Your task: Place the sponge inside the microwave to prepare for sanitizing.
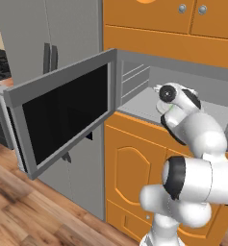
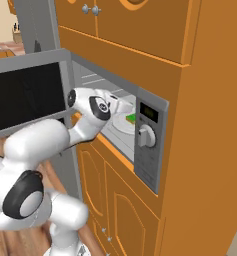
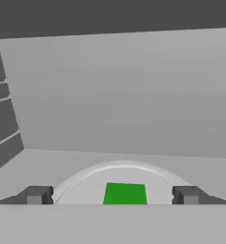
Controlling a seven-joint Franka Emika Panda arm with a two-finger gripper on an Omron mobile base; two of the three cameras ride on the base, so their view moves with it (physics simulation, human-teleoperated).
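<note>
Small bright green sponge block (image 3: 125, 194) sits bottom center on the microwave's white round turntable (image 3: 81, 183), gripper (image 3: 112, 195) released w/ jaws wide, basically done imo, just retract.

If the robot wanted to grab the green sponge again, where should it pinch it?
Probably across its two long side edges, coming straight down from above. The sponge lies flat on the white turntable, so only its sides are free, and the open hand already straddles it.

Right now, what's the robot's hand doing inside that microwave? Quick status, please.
Gripper open, inside the microwave, holding nothing. Sponge lying on the white turntable between the fingertips. Door swung wide, nothing in the way.
</note>
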